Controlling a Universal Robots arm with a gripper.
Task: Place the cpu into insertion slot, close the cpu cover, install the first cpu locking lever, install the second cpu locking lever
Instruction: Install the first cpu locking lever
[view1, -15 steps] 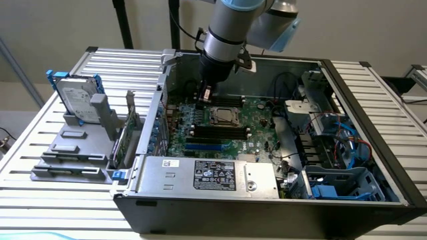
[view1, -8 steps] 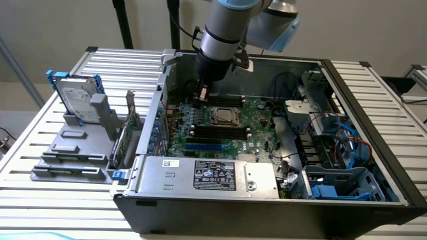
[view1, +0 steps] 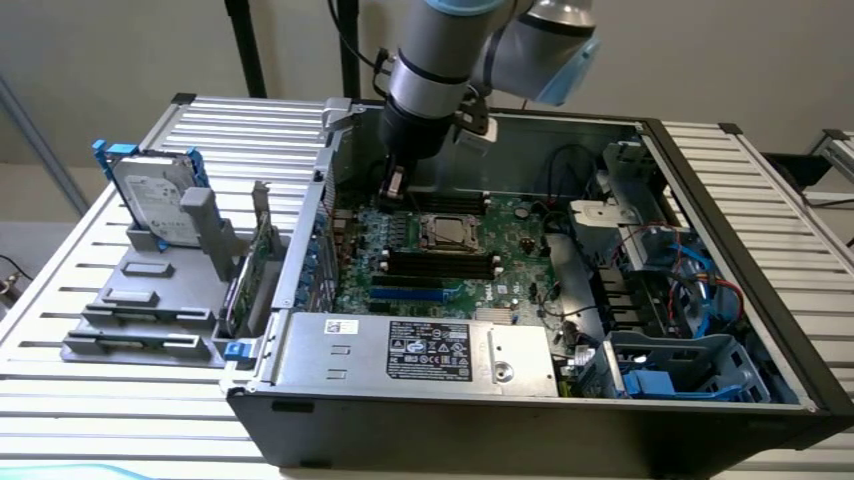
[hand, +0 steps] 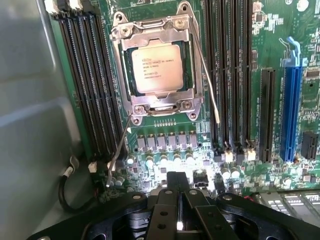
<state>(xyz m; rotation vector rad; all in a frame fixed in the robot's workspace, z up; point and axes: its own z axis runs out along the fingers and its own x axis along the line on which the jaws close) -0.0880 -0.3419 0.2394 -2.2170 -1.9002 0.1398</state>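
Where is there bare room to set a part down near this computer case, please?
The slatted table is bare in front of the grey tray, at the exterior view's left, and behind the hard drive. Inside the case is crowded with board and cables.

High overview, wrist close over cpu (hand: 156, 67)

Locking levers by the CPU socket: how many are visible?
2. One locking lever runs beside the cpu cover, toward the blue slot; the other angles out from the cover's corner toward the gripper. None seems hidden.
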